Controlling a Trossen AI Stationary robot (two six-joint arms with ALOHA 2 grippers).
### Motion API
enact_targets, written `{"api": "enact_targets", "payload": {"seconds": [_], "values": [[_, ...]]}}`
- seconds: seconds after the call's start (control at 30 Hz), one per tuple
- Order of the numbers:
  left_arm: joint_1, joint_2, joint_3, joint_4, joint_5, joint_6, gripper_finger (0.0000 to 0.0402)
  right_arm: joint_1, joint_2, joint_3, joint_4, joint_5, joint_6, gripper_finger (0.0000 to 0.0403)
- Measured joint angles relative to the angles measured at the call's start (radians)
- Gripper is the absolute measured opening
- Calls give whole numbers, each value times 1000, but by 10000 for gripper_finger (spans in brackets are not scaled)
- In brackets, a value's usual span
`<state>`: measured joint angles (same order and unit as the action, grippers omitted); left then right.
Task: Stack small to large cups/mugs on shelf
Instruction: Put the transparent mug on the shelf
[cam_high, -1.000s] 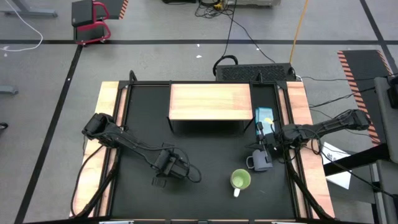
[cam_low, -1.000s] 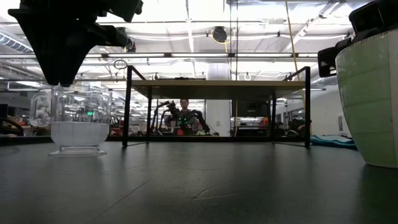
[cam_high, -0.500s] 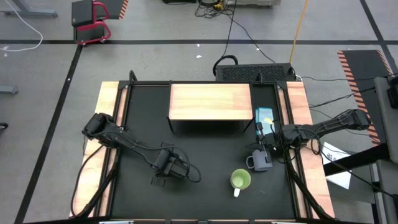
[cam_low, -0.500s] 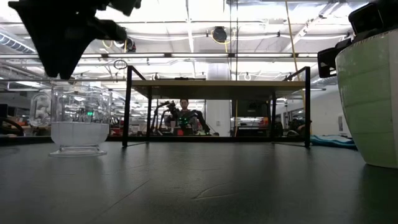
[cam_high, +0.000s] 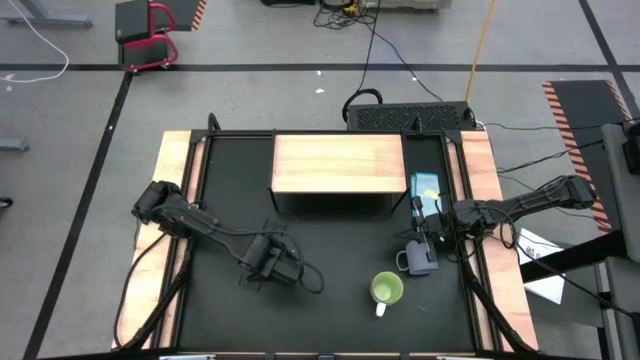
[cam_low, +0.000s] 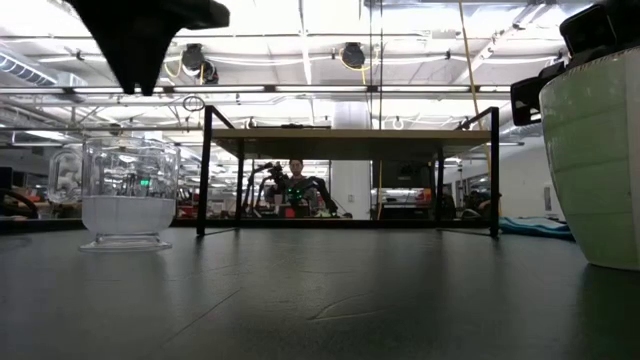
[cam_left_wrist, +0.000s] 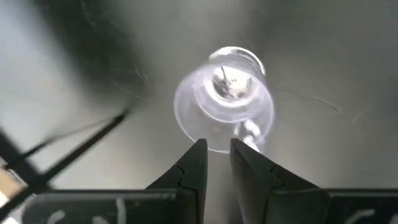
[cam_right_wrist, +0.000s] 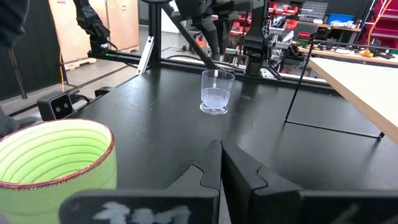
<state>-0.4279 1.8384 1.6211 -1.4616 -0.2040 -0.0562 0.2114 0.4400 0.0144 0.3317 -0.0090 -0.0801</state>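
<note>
The clear glass cup (cam_low: 120, 195) stands upright on its base on the black table; the left wrist view looks down into its mouth (cam_left_wrist: 224, 99). My left gripper (cam_left_wrist: 217, 155) hangs above the cup (cam_low: 140, 40), open by a narrow gap, touching nothing. The lime-green mug (cam_high: 386, 290) with its white handle stands near the table's near edge. The grey-blue mug (cam_high: 418, 260) stands beside it. My right gripper (cam_right_wrist: 219, 149) is shut, just over that mug's far side (cam_high: 426, 238). The shelf (cam_high: 338, 163), a light-wood board on a black frame, carries nothing.
A blue-and-white packet (cam_high: 425, 187) lies right of the shelf. Light-wood strips (cam_high: 175, 190) run along both sides of the table. Open black table (cam_high: 330, 240) lies between the two grippers and in front of the shelf. A person shows far behind the shelf (cam_low: 295, 185).
My left gripper has risen from just above the glass cup's rim to well above it, and has shifted slightly toward the table's far edge. The cup has stayed where it was.
</note>
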Motion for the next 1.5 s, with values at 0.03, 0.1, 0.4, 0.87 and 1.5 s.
{"api": "enact_targets", "payload": {"seconds": [0.03, 0.1, 0.4, 0.87, 1.5], "values": [[7, 0, 0, 6, -16, 11, 72, 0, 0, 0, 0, 0, 4, 0], [23, -3, 0, 13, -73, 38, 72, 0, 0, 0, 0, 0, 8, 0], [47, -236, -79, 292, -108, 166, 68, 0, 0, 0, -4, 0, 8, 0], [68, -834, -836, 1194, 104, 299, 4, 0, 0, 0, -7, 0, 8, 0], [98, -1133, -1333, 1686, 144, 417, 2, 0, 0, 0, -1, 0, 8, 0]]}}
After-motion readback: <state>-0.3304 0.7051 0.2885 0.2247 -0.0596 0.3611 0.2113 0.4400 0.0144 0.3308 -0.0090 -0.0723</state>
